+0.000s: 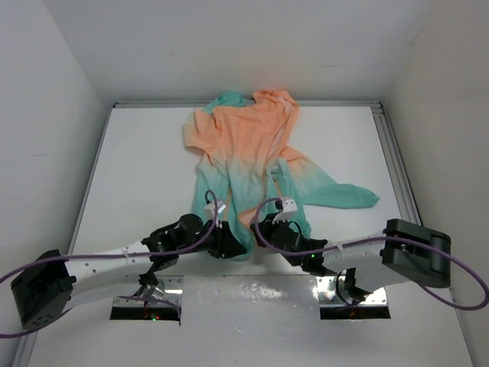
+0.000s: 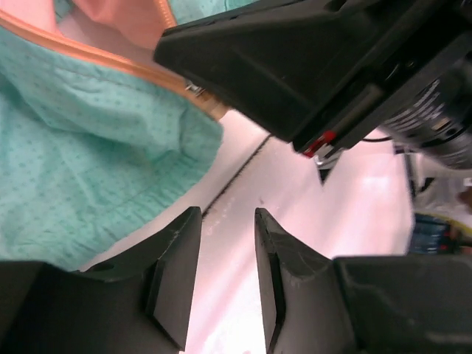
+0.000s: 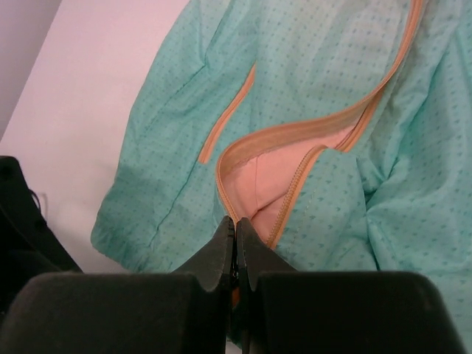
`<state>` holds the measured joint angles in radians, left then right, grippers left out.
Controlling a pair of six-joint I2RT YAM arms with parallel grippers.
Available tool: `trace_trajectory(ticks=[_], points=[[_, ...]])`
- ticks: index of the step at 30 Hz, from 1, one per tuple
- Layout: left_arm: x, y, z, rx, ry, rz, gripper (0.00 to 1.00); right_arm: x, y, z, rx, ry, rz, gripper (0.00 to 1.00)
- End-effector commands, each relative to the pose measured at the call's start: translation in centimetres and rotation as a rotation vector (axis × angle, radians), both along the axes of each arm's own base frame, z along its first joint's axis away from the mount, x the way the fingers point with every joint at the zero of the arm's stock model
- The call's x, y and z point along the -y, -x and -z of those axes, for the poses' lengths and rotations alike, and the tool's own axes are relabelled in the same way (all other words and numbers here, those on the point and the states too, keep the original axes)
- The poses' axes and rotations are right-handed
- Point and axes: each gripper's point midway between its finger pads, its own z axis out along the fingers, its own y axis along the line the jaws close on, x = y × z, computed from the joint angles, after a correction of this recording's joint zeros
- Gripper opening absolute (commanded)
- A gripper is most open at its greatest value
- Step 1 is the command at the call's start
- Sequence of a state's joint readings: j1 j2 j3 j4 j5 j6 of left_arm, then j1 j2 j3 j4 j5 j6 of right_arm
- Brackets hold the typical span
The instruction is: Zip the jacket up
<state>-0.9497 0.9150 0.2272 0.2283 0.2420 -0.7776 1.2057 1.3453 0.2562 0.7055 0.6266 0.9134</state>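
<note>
The jacket (image 1: 244, 145) lies spread on the white table, peach half far, teal half near, its orange zipper open. My right gripper (image 1: 260, 226) is at the teal hem. In the right wrist view it (image 3: 235, 221) is shut on the bottom end of the zipper (image 3: 288, 204), orange showing between the jaws. Above it the zipper gapes and shows peach lining of the jacket (image 3: 317, 74). My left gripper (image 1: 238, 246) is just left of it. In the left wrist view it (image 2: 227, 214) is open and empty over bare table, beside the teal hem (image 2: 81, 147) and zipper tape (image 2: 110, 63).
The right gripper's black body (image 2: 317, 66) sits close in front of the left fingers. Raised rails edge the table (image 1: 137, 191) at left, right and back, with grey walls around. One teal sleeve (image 1: 344, 195) stretches right. Arm bases sit in the near edge.
</note>
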Motion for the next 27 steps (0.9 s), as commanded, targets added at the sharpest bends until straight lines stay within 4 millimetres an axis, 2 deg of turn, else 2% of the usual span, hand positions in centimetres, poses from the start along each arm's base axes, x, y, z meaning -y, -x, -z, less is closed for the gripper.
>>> trace_trajectory(ticks=[1, 2, 4, 6, 7, 8, 11, 13, 16, 17, 19, 21, 24, 25, 26, 27], points=[[2.1, 0.5, -2.5, -0.066, 0.102, 0.008, 0.34, -1.4, 0.6, -0.9, -0.038, -0.104, -0.031, 0.0], [2.9, 1.6, -2.0, -0.08, 0.092, 0.048, 0.34, -1.4, 1.0, -0.9, -0.056, -0.123, -0.043, 0.0], [3.9, 1.8, -2.2, -0.046, 0.061, 0.066, 0.34, -1.7, 2.2, -0.6, -0.1, -0.147, -0.095, 0.0], [4.0, 2.1, 0.0, -0.034, -0.056, 0.048, 0.34, -1.5, 3.1, -0.6, -0.138, -0.169, -0.119, 0.0], [4.4, 2.0, 0.3, -0.027, -0.082, 0.051, 0.34, -1.0, 3.7, 0.3, -0.171, -0.141, -0.128, 0.0], [4.5, 2.1, 0.6, -0.025, -0.099, 0.048, 0.34, -0.9, 3.9, -0.1, -0.185, -0.162, -0.125, 0.0], [4.3, 2.1, 1.6, -0.031, -0.124, 0.003, 0.33, 0.5, 4.7, 1.2, -0.238, -0.168, -0.107, 0.0], [4.0, 2.0, 2.1, -0.038, -0.123, -0.044, 0.33, 1.2, 5.2, 2.0, -0.28, -0.166, -0.093, 0.0], [4.1, 2.0, 2.6, -0.073, -0.086, -0.109, 0.34, 1.4, 6.1, 2.6, -0.317, -0.184, -0.122, 0.0], [4.8, 2.2, 2.0, -0.076, -0.038, -0.114, 0.34, 1.1, 6.6, 2.5, -0.338, -0.204, -0.137, 0.0], [4.7, 2.6, 2.9, -0.114, -0.017, -0.154, 0.34, 1.1, 7.0, 2.4, -0.354, -0.233, -0.147, 0.0], [5.5, 3.1, 2.5, -0.125, 0.018, -0.159, 0.34, 0.9, 7.6, 2.2, -0.385, -0.265, -0.168, 0.0], [4.9, 3.4, 3.9, -0.12, -0.016, -0.197, 0.32, 0.6, 8.4, 1.9, -0.419, -0.288, -0.199, 0.0], [4.4, 2.8, 3.8, -0.113, -0.008, -0.253, 0.31, 1.1, 8.6, 2.4, -0.434, -0.273, -0.19, 0.0], [3.6, 2.4, 4.0, -0.109, -0.016, -0.296, 0.31, 1.4, 8.5, 2.6, -0.437, -0.265, -0.176, 0.0], [1.6, 1.3, 4.9, -0.112, -0.038, -0.396, 0.31, 2.2, 8.4, 3.4, -0.439, -0.243, -0.148, 0.0]])
